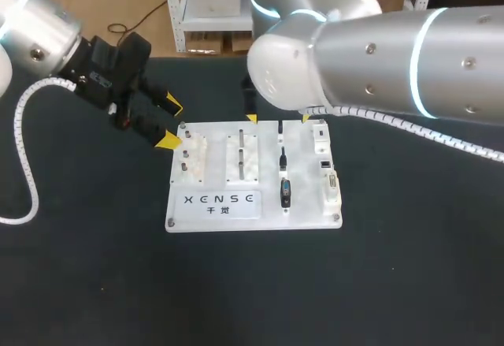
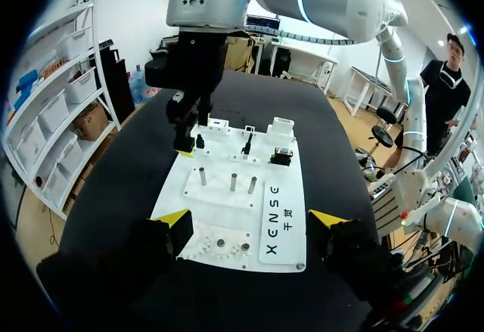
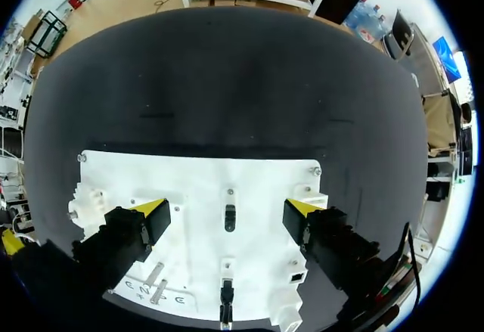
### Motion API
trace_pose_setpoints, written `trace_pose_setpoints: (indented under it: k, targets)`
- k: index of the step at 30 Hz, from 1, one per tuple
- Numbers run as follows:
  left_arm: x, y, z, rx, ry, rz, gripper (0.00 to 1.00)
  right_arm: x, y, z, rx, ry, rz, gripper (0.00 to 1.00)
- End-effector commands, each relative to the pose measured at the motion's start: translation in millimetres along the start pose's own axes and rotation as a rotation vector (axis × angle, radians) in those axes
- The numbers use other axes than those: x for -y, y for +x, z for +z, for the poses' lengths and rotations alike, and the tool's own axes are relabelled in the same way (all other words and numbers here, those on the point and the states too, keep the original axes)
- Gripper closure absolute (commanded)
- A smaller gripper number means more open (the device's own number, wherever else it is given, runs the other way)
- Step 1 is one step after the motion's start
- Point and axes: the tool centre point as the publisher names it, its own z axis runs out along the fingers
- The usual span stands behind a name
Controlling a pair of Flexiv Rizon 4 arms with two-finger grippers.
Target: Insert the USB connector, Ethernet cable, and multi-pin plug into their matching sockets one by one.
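1. Dark worktop (image 1: 94, 283) all around. The white board (image 1: 268, 204) sits about mid-worktop, well apart from every edge, with a wide strip of dark surface showing on the near side.
2. Task stuff is all on the board. Three black plugs stand in a row toward its right side: a small plug (image 1: 281, 129) by the far edge, a second plug (image 1: 283, 159) in front of it, and the wide multi-pin plug (image 1: 286, 193) nearest. The white socket blocks (image 1: 331, 188) run along the right edge, just beside that row.
3. The right gripper (image 3: 227, 209) hangs over the board's far edge, fingers spread wide and holding nothing. The small plug sits between the yellow tips, and neither tip touches it.
4. The left gripper (image 1: 170, 124) hovers by the board's far left corner, also wide open with nothing in it.
5. Stuff in the way: short metal pins (image 2: 232, 181) stick up from the middle and left of the board, between the left gripper and the plugs. The right arm (image 1: 378, 62) is bulky and covers the far right of the worktop.
6. The left arm's white hose (image 1: 27, 173) loops down over the worktop's left side.
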Motion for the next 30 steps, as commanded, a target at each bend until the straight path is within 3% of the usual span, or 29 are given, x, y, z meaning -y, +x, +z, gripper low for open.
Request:
trace_pose_setpoints:
  k: [1,5,6,11,18,22,27,30]
  targets:
    - [0.7,0.7,0.1,0.002,-0.002,0.001,0.00,0.8,5.1,-0.5,-0.001,0.001,-0.004,0.00]
    - [0.7,0.7,0.1,0.002,-0.002,0.001,0.00,3.5,9.1,1.3,-0.011,-0.001,0.001,0.02]
    - [0.7,0.7,0.1,0.002,-0.002,0.001,0.00,4.0,10.3,1.9,-0.012,-0.001,0.001,0.17]
    - [0.7,0.7,0.1,0.002,-0.002,0.001,0.00,5.6,14.1,7.0,-0.015,0.012,0.005,0.50]
    - [0.7,0.7,0.1,0.002,-0.002,0.001,0.00,3.3,12.2,8.7,-0.006,0.000,0.010,0.62]
    - [0.7,0.7,0.1,0.002,-0.002,0.001,0.00,2.8,12.0,8.8,0.000,-0.005,0.011,0.74]
    - [0.7,0.7,0.1,0.002,-0.002,0.001,0.00,3.4,11.8,6.7,0.010,-0.009,0.012,0.97]
    - [0.7,0.7,0.1,0.002,-0.002,0.001,0.00,3.4,13.1,4.7,0.021,-0.011,0.006,1.00]
